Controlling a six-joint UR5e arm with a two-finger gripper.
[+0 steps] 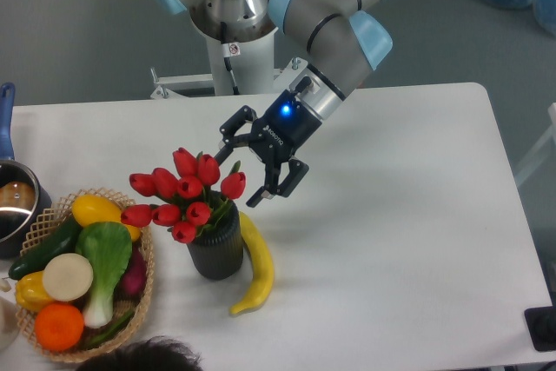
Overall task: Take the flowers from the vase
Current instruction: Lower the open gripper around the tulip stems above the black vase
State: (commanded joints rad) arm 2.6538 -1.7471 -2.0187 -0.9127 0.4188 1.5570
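A: Is there any writing to read?

B: A small white word is printed on the black two-finger gripper (245, 174), but it is too small to read. A blue light shines on the wrist above it, and the arm's column carries a little label, also not legible.

A: Where is the bunch of red tulip buds on green stems (181, 195)?

B: It stands in the short dark ribbed cylinder vase (215, 248) on the white table (408, 215). The gripper is just beside the bunch, on its upper right. Its fingers are spread wide apart and hold nothing; one finger is near the topmost buds, the other near the rightmost bud.

A: How many things of each kind?

B: About ten buds, one vase, one yellow banana (255, 267) lying against the vase on the right, one woven wicker basket (144, 277) with vegetables on the left, one metal pot with a blue handle (10, 206) at the left edge.
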